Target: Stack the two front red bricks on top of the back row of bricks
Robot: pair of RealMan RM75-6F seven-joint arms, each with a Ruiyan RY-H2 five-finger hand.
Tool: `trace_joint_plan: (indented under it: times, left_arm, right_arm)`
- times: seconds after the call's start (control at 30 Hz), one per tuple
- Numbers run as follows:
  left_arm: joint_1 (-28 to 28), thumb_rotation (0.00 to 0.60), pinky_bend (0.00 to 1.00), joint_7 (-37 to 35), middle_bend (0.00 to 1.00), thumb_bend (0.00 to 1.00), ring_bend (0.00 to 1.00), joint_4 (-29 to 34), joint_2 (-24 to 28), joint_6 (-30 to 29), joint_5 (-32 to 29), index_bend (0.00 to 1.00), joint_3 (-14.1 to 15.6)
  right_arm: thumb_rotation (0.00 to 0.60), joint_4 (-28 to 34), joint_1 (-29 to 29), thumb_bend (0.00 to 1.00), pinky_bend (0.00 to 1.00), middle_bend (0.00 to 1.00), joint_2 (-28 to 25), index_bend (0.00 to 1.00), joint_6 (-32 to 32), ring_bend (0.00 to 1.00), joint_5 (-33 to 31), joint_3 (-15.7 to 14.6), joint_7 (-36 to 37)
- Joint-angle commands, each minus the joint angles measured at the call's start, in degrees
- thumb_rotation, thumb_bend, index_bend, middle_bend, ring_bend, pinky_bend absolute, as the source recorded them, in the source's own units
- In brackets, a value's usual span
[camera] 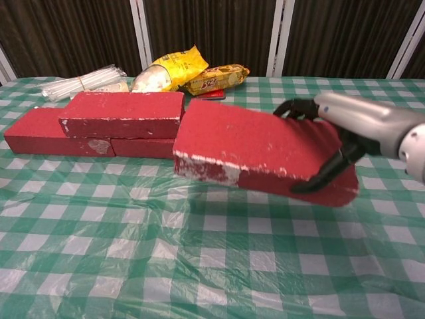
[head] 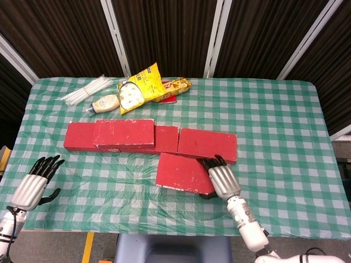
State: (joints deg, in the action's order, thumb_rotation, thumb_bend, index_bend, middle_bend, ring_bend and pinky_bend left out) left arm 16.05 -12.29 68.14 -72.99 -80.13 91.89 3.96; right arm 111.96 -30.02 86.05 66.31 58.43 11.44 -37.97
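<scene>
My right hand (head: 221, 179) (camera: 345, 126) grips the right end of a red brick (head: 181, 173) (camera: 252, 146) and holds it in the air, in front of the back row. The back row (head: 205, 144) (camera: 36, 131) lies across the table's middle. One more red brick (head: 124, 132) (camera: 123, 113) lies stacked on the row's left part. In the chest view the lifted brick hides the row's right brick. My left hand (head: 37, 181) rests open at the table's front left corner, away from all bricks, and is seen in the head view only.
At the back of the green checked table (head: 274, 120) lie a yellow snack bag (head: 140, 87) (camera: 171, 68), a biscuit packet (head: 174, 87) (camera: 216, 77), a small bottle (head: 104, 103) and a bundle of clear straws (head: 85, 90) (camera: 80, 83).
</scene>
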Motion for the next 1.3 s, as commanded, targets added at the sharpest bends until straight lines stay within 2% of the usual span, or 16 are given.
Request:
trace_joint_plan:
  times: [0.03,0.13,0.27,0.47,0.6,0.7,0.9,1.3]
  left_arm:
    - [0.06,0.6,0.0,2.46,0.0,0.35,0.0,-0.08,-1.19,1.96,-1.74,0.0,-0.84]
    - [0.29,0.6,0.0,4.15,0.0,0.35,0.0,-0.42,-2.1,3.41,-2.65,0.0,-1.25]
    - [0.36,0.6,0.0,5.93,0.0,0.35,0.0,-0.92,-2.91,4.6,-3.59,0.0,-1.67]
    - [0.58,0.6,0.0,7.33,0.0,0.35,0.0,-1.9,-3.81,5.51,-4.66,0.0,-2.61]
    - [0.52,0.6,0.0,8.05,0.0,0.35,0.0,-2.27,-4.19,5.06,-4.8,0.0,-3.15]
    - [0.4,0.6,0.0,8.44,0.0,0.35,0.0,-2.55,-4.34,4.87,-5.02,0.0,-3.45]
    - [0.22,0.6,0.0,8.41,0.0,0.36,0.0,-2.73,-4.28,5.27,-5.57,0.0,-3.76]
    - [-0.06,0.6,0.0,8.6,0.0,0.35,0.0,-2.1,-3.93,5.23,-5.15,0.0,-3.62]
  right_arm:
    - [0.6,-4.73,-9.5,0.12,0.19,0.48,-6.29,0.53,-9.4,0.44,-10.88,11.09,0.23]
    - [0.6,-8.29,-13.12,0.13,0.19,0.48,-8.68,0.53,-13.58,0.44,-15.62,13.63,1.59]
    - [0.6,-13.55,-16.78,0.13,0.19,0.48,-10.58,0.53,-17.11,0.44,-18.59,14.45,2.7]
    - [0.6,-24.43,-22.24,0.13,0.19,0.48,-9.53,0.52,-25.05,0.44,-20.21,12.05,5.25]
    - [0.6,-31.31,-25.03,0.13,0.19,0.48,-6.84,0.52,-29.39,0.44,-18.04,8.95,6.99]
    - [0.6,-34.16,-25.41,0.13,0.19,0.48,-4.94,0.51,-29.85,0.44,-13.99,8.22,10.26]
    - [0.6,-36.17,-25.37,0.13,0.19,0.48,-4.42,0.51,-31.32,0.44,-10.86,7.84,17.03]
    - [0.6,-38.85,-26.65,0.13,0.19,0.48,-2.59,0.51,-32.5,0.44,-12.23,5.51,22.7]
